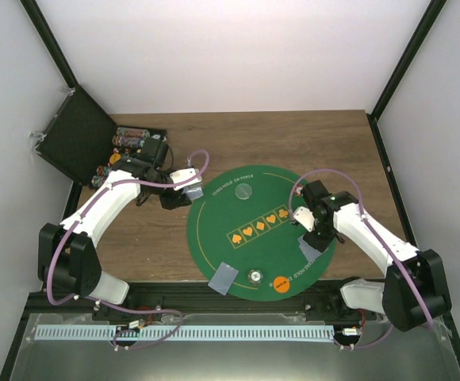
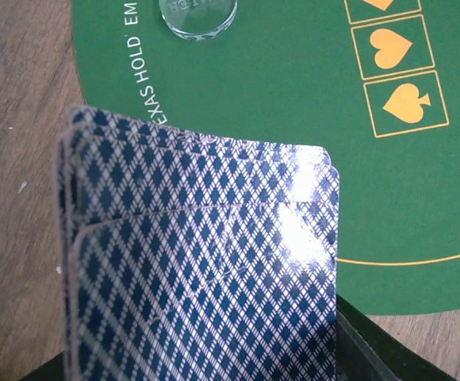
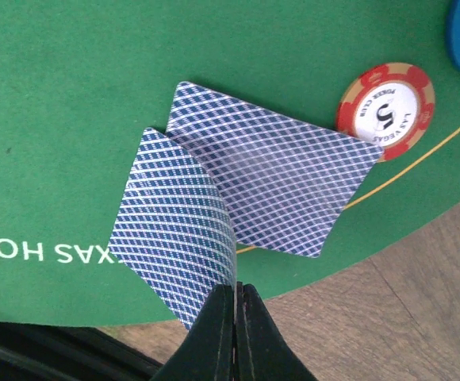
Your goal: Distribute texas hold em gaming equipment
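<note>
Right pincer [image 3: 234, 292] tips together, clamped on near corner of curled card [image 3: 178, 222]; it overlaps a flat card [image 3: 281, 186] on the green mat [image 3: 71, 95], red-and-white chip [image 3: 389, 107] touching that card's far corner. Left pincer [image 1: 189, 190] clamped on card stack [image 2: 206, 270] over mat edge, clear token [image 2: 198, 16] beyond

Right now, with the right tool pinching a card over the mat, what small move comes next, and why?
Probably open the right tool and release its card: the card bends down onto the mat, overlapping a flat card beside the red-and-white chip, so the pair looks placed.
</note>
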Robot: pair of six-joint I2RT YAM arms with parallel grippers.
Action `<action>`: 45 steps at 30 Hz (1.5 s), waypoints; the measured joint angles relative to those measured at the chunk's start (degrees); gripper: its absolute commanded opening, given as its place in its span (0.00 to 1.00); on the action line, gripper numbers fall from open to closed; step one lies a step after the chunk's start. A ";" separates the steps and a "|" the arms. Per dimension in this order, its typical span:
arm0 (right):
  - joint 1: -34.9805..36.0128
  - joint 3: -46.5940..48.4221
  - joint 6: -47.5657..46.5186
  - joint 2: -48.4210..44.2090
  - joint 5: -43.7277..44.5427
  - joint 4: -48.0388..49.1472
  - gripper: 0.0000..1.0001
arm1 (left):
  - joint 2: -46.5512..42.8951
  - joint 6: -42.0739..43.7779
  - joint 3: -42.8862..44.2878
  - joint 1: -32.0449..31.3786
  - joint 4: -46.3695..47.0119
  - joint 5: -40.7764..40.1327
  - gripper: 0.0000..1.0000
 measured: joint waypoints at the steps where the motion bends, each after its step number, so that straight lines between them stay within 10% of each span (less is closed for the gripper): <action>1: -0.22 0.00 -0.13 0.22 0.33 0.39 0.01 | 0.00 0.00 0.02 0.00 0.00 0.00 0.52; 8: -1.14 -0.22 -0.83 2.64 2.36 3.08 0.03 | 0.00 0.00 0.04 0.00 -0.02 0.02 0.53; 18: -2.14 -1.25 -0.22 4.11 8.70 6.51 0.66 | -0.02 0.02 0.04 0.00 -0.35 0.17 0.53; 27: -2.36 5.73 6.54 2.69 13.62 13.22 0.88 | 0.00 0.52 0.63 -0.02 -1.79 0.90 0.54; 34: -2.67 18.34 24.81 -1.51 -15.17 30.53 0.92 | -0.02 1.03 2.10 -2.27 -4.04 1.77 0.54; 39: -2.16 9.66 44.87 0.72 -43.93 56.28 0.84 | 0.00 1.27 3.78 -5.25 -6.01 3.15 0.54; 45: 4.92 4.42 54.62 9.11 -56.06 71.12 0.85 | 0.00 1.55 5.64 -5.55 -7.65 5.95 0.54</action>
